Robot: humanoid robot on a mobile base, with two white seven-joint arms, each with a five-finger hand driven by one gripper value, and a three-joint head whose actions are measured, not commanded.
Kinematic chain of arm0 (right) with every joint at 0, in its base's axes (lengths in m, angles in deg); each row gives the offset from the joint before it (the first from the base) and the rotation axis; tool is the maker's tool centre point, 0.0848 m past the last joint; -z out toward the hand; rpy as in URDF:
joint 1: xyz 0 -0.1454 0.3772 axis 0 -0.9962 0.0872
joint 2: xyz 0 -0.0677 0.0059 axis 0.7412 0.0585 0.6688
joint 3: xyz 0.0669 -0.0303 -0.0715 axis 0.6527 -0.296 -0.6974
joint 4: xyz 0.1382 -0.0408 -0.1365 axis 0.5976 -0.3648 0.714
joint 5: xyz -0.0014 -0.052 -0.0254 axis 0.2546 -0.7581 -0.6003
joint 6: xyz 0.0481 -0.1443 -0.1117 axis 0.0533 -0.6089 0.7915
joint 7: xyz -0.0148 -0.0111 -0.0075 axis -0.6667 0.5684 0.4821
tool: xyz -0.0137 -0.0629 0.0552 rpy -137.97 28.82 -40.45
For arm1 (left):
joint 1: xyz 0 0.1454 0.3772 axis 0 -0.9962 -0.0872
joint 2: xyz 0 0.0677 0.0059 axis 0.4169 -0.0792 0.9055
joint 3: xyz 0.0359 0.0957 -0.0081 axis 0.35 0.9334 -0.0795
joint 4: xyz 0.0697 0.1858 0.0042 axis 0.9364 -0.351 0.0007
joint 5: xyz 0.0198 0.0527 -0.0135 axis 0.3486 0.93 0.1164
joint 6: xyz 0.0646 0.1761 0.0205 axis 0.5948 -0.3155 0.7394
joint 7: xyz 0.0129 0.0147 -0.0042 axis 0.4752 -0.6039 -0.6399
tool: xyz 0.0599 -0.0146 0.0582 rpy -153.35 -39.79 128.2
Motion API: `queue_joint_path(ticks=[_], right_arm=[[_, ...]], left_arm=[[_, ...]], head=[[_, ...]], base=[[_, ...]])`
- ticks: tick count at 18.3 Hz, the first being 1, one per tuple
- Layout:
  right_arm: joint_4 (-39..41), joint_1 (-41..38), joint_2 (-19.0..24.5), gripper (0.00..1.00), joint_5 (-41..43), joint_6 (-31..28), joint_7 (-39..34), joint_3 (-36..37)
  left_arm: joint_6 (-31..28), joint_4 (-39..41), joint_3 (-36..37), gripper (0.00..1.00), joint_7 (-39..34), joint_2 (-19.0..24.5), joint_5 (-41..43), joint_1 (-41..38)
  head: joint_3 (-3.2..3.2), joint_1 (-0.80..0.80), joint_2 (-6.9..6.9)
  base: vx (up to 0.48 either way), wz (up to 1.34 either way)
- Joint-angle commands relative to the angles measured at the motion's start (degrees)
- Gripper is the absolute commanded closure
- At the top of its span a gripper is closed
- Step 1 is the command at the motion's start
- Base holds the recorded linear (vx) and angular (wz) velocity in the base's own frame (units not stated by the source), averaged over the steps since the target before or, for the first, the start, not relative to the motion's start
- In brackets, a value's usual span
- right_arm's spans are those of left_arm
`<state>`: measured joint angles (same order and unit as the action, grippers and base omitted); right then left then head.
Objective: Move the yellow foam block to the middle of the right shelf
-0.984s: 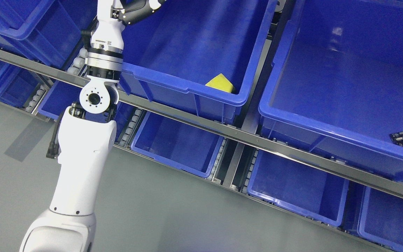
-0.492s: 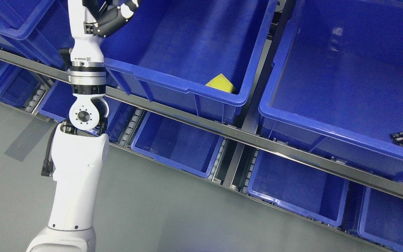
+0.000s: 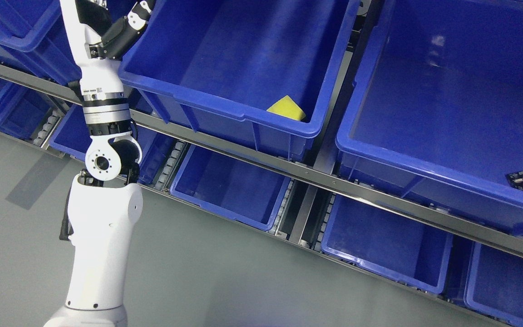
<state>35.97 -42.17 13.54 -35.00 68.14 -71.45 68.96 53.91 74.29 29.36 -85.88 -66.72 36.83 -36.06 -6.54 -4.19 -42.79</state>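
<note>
Well, yellow foam block (image 3: 287, 109) sits in middle bin's (image 3: 243, 119) corner; left robot hand (image 3: 127, 20) at 10 o'clock, grip state can't tell.

Yellow foam block (image 3: 287, 109): one item, bright yellow, flat-faced with a pointed upper corner; only its upper part shows above the bin's front rim; it sits tilted inside the middle-shelf blue bin (image 3: 243, 116), in the near right corner, close against the front wall and just beside the right wall; nothing grips it; lower edges hidden by the rim.
</note>
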Motion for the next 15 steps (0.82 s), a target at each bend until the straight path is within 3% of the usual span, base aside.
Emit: queue_joint_path(ticks=[1,15], right_arm=[[1.0,-0.1,-1.0,0.00,-0.2,0.2,0.0,0.0],[1.0,-0.1,-1.0,0.00,-0.2,0.2,0.0,0.0]], left_arm=[[0.1,0.2,0.5,0.01,1.3,0.4,-6.9,-2.1],[0.5,-0.8,0.6,0.01,1.3,0.4,-7.3,-1.9]], head=[[0.00,0.00,0.00],[0.00,0.00,0.00]], base=[[0.000,0.00],[0.000,0.00]])
